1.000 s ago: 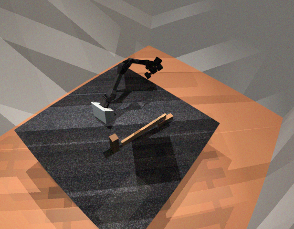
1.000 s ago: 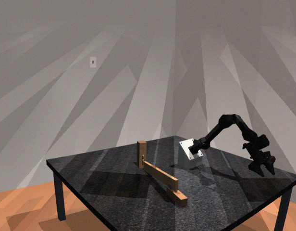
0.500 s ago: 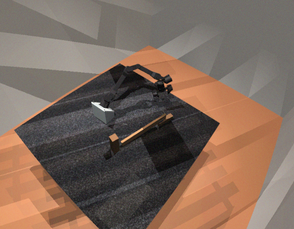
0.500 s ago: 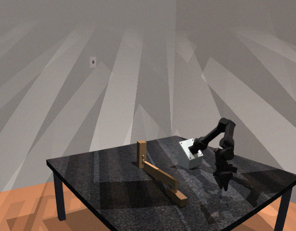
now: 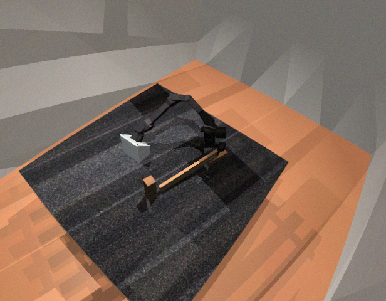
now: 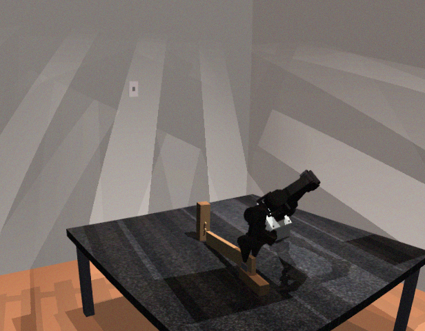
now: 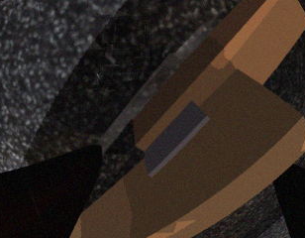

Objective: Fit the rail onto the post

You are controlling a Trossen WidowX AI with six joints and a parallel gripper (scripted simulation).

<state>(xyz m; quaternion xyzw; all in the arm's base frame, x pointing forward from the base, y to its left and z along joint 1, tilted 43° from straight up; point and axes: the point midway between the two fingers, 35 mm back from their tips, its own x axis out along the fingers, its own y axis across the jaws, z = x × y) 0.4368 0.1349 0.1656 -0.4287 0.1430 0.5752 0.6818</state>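
The bed rail [image 5: 183, 172] [image 6: 223, 244] [image 7: 227, 139] slopes down from the low footboard block [image 6: 257, 283] [image 7: 276, 40] to its low end just in front of the upright post [image 5: 150, 189] [image 6: 203, 218]. The pegs [image 6: 205, 227] stick out of the post above that low end, not in the rail. The grey bracket [image 7: 174, 139] shows beside the raised end in the wrist view. My gripper [image 5: 212, 150] [image 6: 250, 256] [image 7: 192, 163] is open over the raised end, with its fingers spread to either side of the rail. It holds nothing. The holes are not visible.
The arm's pale grey mount [image 5: 135, 152] [image 6: 283, 232] stands to one side of the rail. The arm reaches from it in an arch to the block end. The dark table [image 5: 173, 233] [image 6: 134, 245] has open edges, with orange floor [image 5: 323, 181] beyond.
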